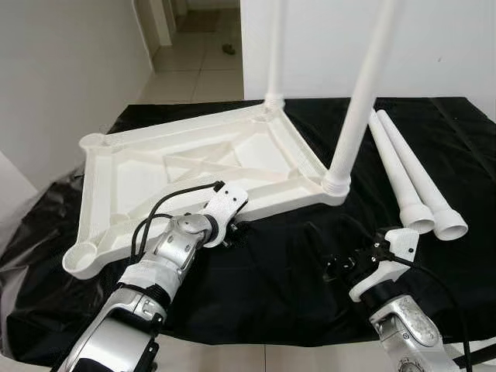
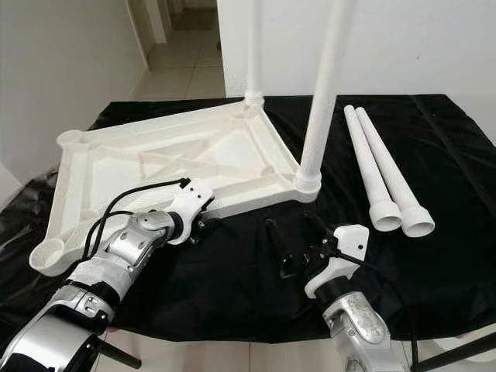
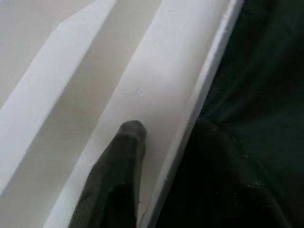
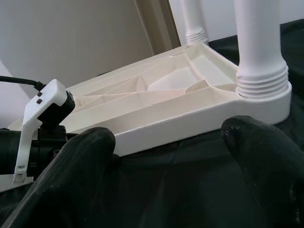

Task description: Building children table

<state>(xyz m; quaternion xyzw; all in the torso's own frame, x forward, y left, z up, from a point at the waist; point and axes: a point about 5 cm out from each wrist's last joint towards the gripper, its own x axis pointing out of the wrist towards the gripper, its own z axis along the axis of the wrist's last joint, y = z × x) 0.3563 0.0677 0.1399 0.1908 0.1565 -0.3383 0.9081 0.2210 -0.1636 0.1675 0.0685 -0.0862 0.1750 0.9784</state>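
The white table top (image 1: pixel 139 167) lies upside down on a black cloth (image 1: pixel 294 279). Two white legs stand screwed into it, one at the far corner (image 1: pixel 275 46) and one at the right corner (image 1: pixel 360 101). Its two left corner sockets (image 1: pixel 93 141) are open. Two loose legs (image 1: pixel 411 170) lie side by side to the right. My left gripper (image 1: pixel 236 229) is at the top's near edge, shut on the rim, with one finger (image 3: pixel 123 156) resting inside the rim. My right gripper (image 2: pixel 291 240) hovers open just in front of the right corner, with nothing between its fingers (image 4: pixel 71 166).
The cloth covers a low surface whose front edge runs just below my arms. A white wall stands behind, and a tiled hallway (image 1: pixel 194 54) opens at the back left. Bare cloth lies between the two grippers.
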